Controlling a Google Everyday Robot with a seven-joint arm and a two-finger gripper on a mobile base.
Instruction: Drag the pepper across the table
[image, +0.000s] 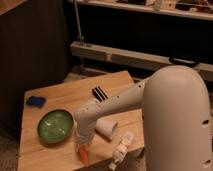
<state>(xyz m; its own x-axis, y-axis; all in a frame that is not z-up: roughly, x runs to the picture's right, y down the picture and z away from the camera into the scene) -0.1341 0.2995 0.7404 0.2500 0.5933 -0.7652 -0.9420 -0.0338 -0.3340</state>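
The gripper (81, 143) is sitting directly over the pepper (84, 158) near the table's (60, 92) front edge beside the green bowl (55, 125), its hold impossible to tell, so contact is seemingly being made and a steady low pull is coming next.

Surface (60, 92): light tan wood, plank lines. My arm (120, 102): white. My tool (82, 148): pale, low at front edge of surface, right by pepper (84, 157). Pepper orange-red. Bowl (55, 125) green. Block (36, 101) blue. Cup (106, 127) white. Small thing (100, 93) at back: black stripes.
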